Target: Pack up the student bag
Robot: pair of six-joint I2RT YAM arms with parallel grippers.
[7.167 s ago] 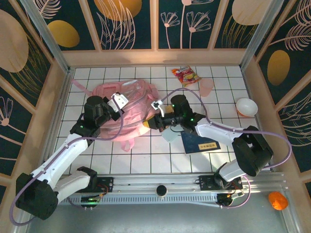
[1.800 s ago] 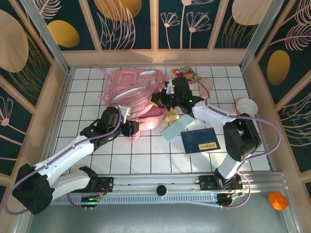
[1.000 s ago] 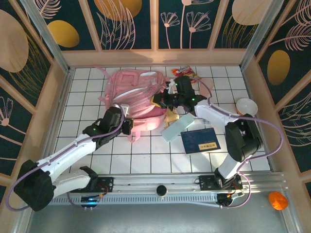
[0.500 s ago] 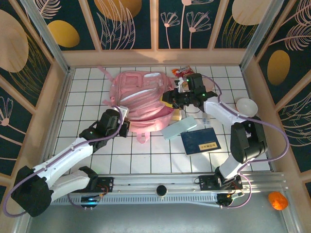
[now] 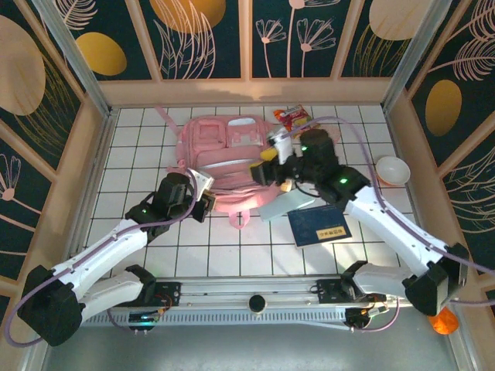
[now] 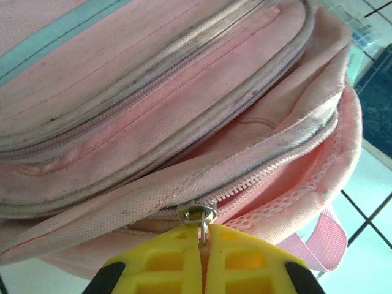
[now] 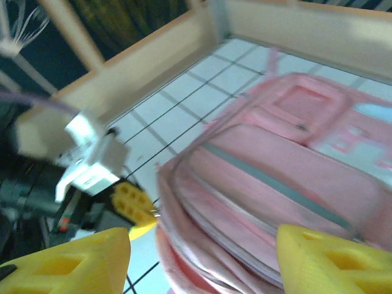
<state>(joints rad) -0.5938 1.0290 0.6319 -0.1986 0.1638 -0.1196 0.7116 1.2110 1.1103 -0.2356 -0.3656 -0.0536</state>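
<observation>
The student bag, a large soft pink fabric backpack, lies flat on the white tiled table towards its far edge, about midway between the left and right edges. The left gripper is clamped tight on the small metal zip pull at the bag's near side, while the right gripper hangs over the bag's right end with its yellow fingers spread wide. Just beside the bag, towards the right edge, lie a pale blue flat case and a dark blue booklet.
</observation>
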